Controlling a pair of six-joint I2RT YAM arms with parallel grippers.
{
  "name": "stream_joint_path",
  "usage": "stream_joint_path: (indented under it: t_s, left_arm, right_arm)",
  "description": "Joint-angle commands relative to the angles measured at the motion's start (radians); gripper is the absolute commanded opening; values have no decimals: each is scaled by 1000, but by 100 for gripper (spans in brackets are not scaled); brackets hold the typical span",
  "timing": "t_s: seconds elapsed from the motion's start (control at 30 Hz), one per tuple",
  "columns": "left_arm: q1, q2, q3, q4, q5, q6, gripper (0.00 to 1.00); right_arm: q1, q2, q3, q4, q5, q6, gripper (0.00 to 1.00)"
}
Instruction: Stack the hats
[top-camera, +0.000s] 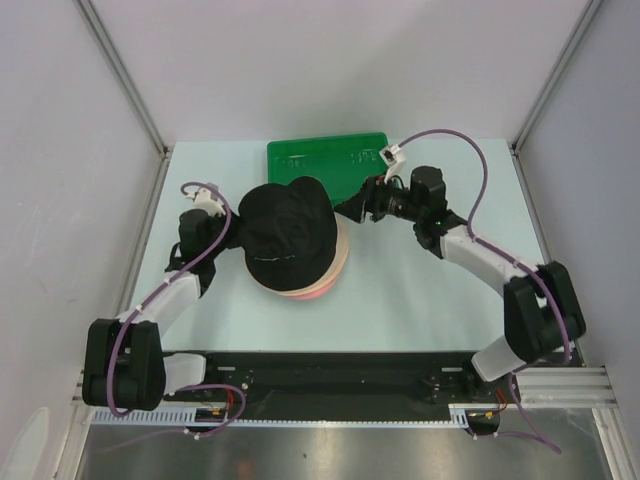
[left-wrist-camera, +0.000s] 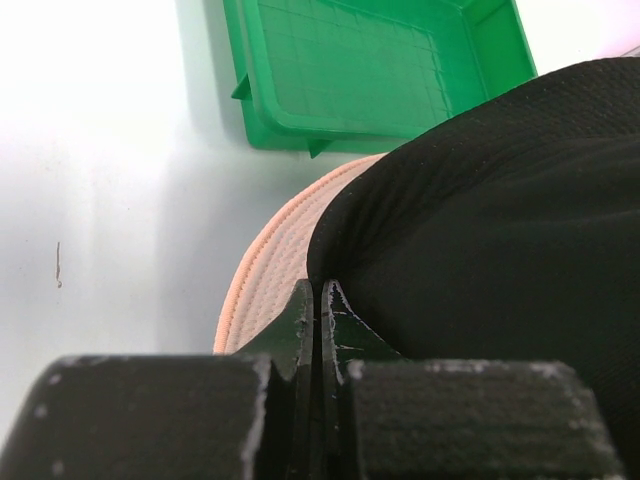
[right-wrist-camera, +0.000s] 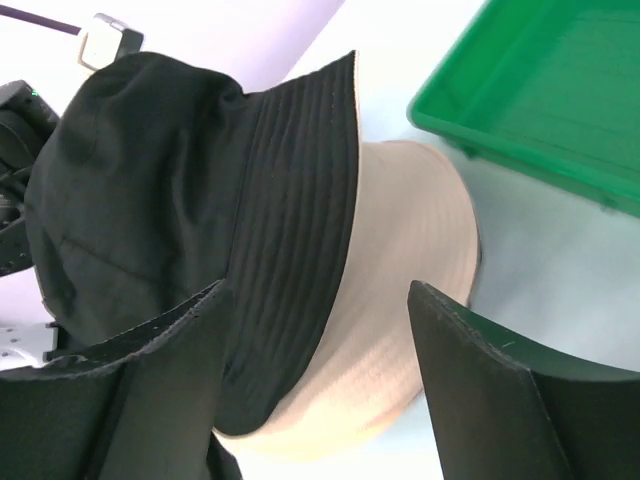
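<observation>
Three hats (top-camera: 297, 255) sit stacked crowns-up, black topmost; left claw (left-wrist-camera: 318, 296) clenched at the brim, right claw (right-wrist-camera: 320, 290) released.

Hat pile (top-camera: 290, 238) on the table (top-camera: 420, 310), tray (top-camera: 345, 160) just behind.

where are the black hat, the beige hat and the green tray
black hat (top-camera: 285, 225), top external view, on its crown
beige hat (right-wrist-camera: 400, 290), right wrist view, on the part showing beside the black brim
green tray (top-camera: 330, 158), top external view, on its bare floor
</observation>
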Motion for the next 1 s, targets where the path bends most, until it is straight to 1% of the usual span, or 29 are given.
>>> stream_joint_path:
  t_s: [0.0,0.07,0.23,0.33,0.4,0.43,0.47,0.53,0.57,0.63,0.67,0.73,0.77,0.8,0.87,0.9,0.93,0.97]
  left_arm:
    - [-9,-38,-16,4,32,20,0]
    - [-9,-39,-16,6,29,20,0]
    - [-9,-41,-21,12,27,19,0]
    - [-9,-41,-22,16,27,17,0]
    - [-9,-41,-25,21,27,17,0]
    - [-9,-42,-28,21,26,17,0]
    - [-9,-44,-28,21,26,19,0]
    - [-9,-47,-30,21,24,17,0]
    - [-9,-49,-31,22,24,19,1]
    - [-9,-50,-33,24,23,17,0]
    - [-9,-52,-33,24,23,19,0]
    - [-8,-56,-36,24,18,17,0]
    - [-9,-64,-37,26,17,17,0]
    - [-9,-68,-40,27,12,17,0]
    - [-9,-75,-47,27,0,16,0]
    - [-9,-79,-48,27,-5,14,0]
    - [-9,-84,-53,27,-8,14,0]
    - [-9,-85,-54,29,-14,13,0]
  right_arm:
    - [-6,138,83,297,-194,116,76]
    - [-6,184,95,395,-225,153,77]
    - [-4,287,120,558,-286,276,77]
    - [-4,307,117,619,-307,322,73]
    - [1,323,121,624,-317,334,71]
    - [2,329,126,627,-323,342,67]
    - [4,336,126,635,-329,347,61]
    - [7,343,127,653,-349,371,55]
    - [8,346,130,655,-358,376,47]
    - [8,350,132,635,-367,380,36]
    - [8,349,131,618,-364,371,24]
    - [8,343,126,563,-351,347,15]
    - [8,336,123,531,-338,309,3]
    - [8,324,118,497,-314,287,0]
    - [5,312,112,376,-268,241,0]
    - [5,303,108,327,-210,194,0]
    - [2,292,103,246,-180,177,0]
    - [-5,289,97,215,-130,166,0]
